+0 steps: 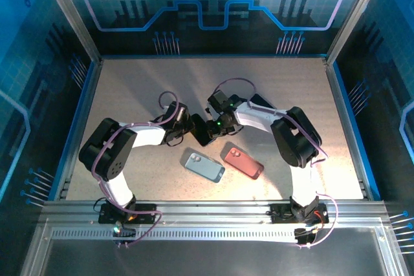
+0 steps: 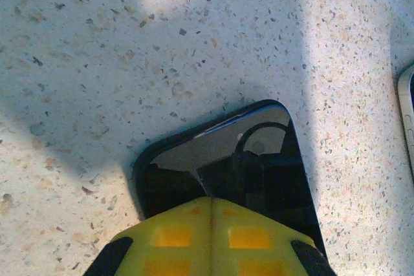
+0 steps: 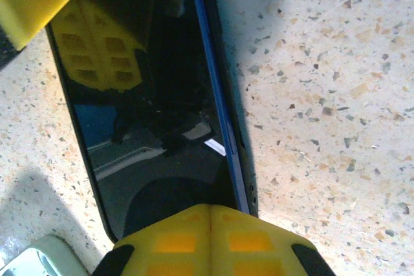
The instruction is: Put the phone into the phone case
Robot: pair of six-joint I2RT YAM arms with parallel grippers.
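Note:
A black phone [image 1: 202, 132] lies screen up at the table's middle, between both grippers. Its glossy screen [image 2: 259, 172] reflects the arms. A dark phone case [image 2: 143, 163] rims its corner, and in the right wrist view the case's edge [image 3: 240, 134] runs beside the phone's blue side [image 3: 218, 95]. My left gripper [image 2: 211, 202] is shut, its yellow tips down on one end of the screen [image 1: 189, 125]. My right gripper [image 3: 210, 209] is shut too, over the other end [image 1: 216, 126]. Whether the phone sits fully down in the case I cannot tell.
A light blue-grey phone-shaped thing [image 1: 204, 166] and a red one [image 1: 242, 162] lie flat just in front of the grippers. The blue-grey one's edge [image 2: 407, 114] is close to the black phone. Blue walls [image 1: 84, 95] ring the speckled table.

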